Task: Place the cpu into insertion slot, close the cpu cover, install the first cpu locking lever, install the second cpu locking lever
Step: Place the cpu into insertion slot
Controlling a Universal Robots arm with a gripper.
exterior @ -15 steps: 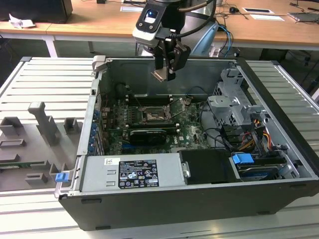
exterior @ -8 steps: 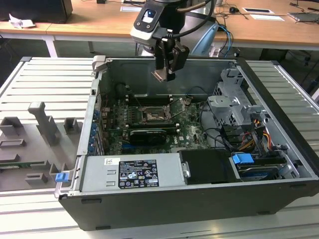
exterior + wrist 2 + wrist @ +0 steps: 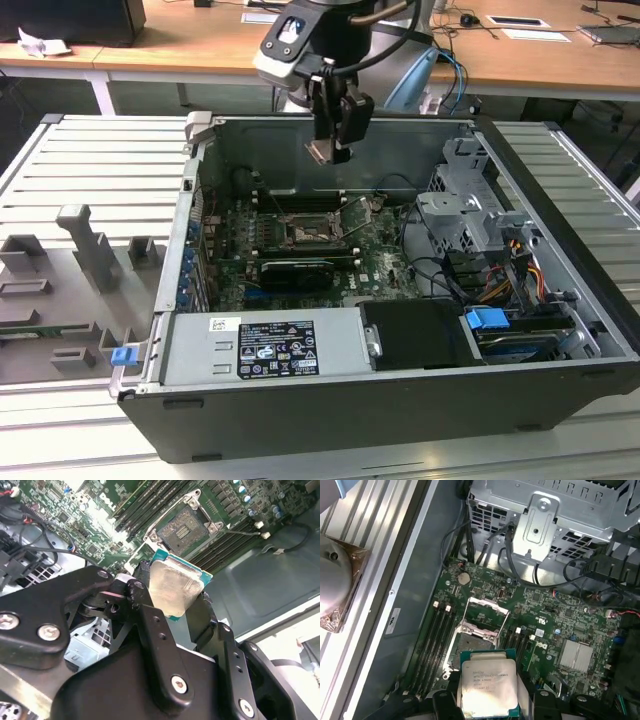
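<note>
Cpu (image 3: 175,585) hangs in claw (image 3: 171,591) above insertion slot (image 3: 184,530).

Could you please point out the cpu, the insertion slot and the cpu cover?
cpu (image 3: 488,687), first wrist view, middle of its metal top.
insertion slot (image 3: 182,530), second wrist view, its dark centre.
cpu cover (image 3: 489,605), first wrist view, bar of its frame.

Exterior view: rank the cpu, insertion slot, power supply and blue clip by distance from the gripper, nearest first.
1. cpu: held in the gripper.
2. insertion slot: below the held chip.
3. power supply: silver box, nearer the camera.
4. blue clip: far out at the exterior view's left.
</note>
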